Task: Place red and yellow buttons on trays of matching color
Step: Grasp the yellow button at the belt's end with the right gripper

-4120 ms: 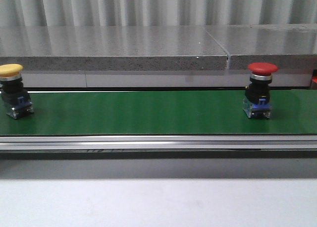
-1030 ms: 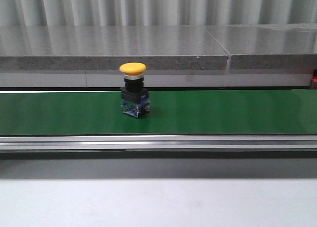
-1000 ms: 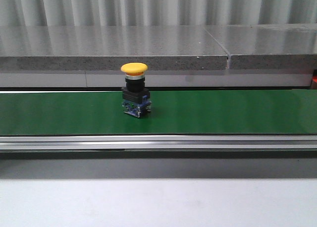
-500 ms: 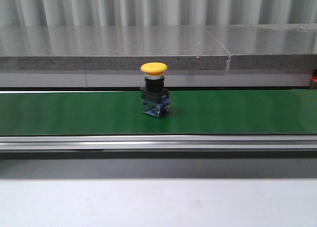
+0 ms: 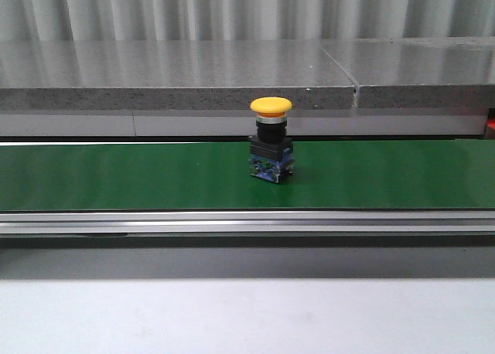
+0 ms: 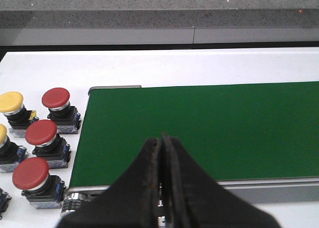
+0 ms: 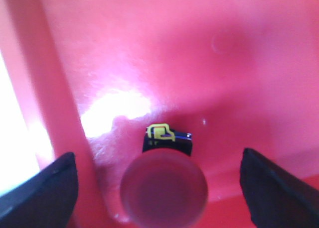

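In red tray (image 7: 164, 54): red button (image 7: 163, 193) set down, right fingers (image 7: 160, 188) spread. On belt (image 5: 139, 176): yellow button (image 5: 271, 140) unpicked; left fingers (image 6: 162, 188) pressed together.

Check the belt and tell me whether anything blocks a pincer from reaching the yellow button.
Nothing visible does. The yellow button stands alone and upright on the green belt, with bare belt on both sides and no pincer in the front view.

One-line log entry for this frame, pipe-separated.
belt: yellow button upright mid green conveyor | left gripper: shut, empty, over belt end | right gripper: open, red button standing in red tray
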Motion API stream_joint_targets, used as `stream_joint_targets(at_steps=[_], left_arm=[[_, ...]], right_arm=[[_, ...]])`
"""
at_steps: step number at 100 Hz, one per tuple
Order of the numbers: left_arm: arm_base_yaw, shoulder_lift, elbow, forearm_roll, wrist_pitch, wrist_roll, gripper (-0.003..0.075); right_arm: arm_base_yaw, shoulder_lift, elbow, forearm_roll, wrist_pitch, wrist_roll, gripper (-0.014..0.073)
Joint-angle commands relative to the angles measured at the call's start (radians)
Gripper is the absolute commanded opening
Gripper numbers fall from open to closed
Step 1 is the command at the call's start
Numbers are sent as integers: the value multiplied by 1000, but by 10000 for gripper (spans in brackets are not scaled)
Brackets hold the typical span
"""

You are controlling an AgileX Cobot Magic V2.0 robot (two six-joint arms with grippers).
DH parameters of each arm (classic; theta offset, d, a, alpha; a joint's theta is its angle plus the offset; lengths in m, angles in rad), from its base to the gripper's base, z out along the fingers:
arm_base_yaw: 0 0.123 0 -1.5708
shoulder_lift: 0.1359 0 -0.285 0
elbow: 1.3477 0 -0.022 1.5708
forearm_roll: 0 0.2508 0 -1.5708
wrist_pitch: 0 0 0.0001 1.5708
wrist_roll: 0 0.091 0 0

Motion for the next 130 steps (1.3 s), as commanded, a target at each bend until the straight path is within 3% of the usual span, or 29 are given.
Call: stream_joint_targets(at_steps=[1, 29, 61, 88, 110, 130], left_arm=[[-9, -2, -26, -10, -81, -1, -20], [-9, -2, -26, -10, -81, -1, -20], [-9, -2, -26, -10, -81, -1, -20], [-9, -2, -26, -10, -81, -1, -20], [-9, -2, -26, -10, -81, -1, -20], [-9, -2, -26, -10, -81, -1, -20]], right_arm=[[-6, -112, -30, 5, -3, -8, 646], [-3, -266, -14, 2, 155, -75, 646], [68, -459, 193, 4, 164, -122, 646], [187, -551, 336, 37, 244, -213, 646], [300, -554, 370, 167, 300, -385, 646], [398, -525, 370, 177, 293, -438, 646]])
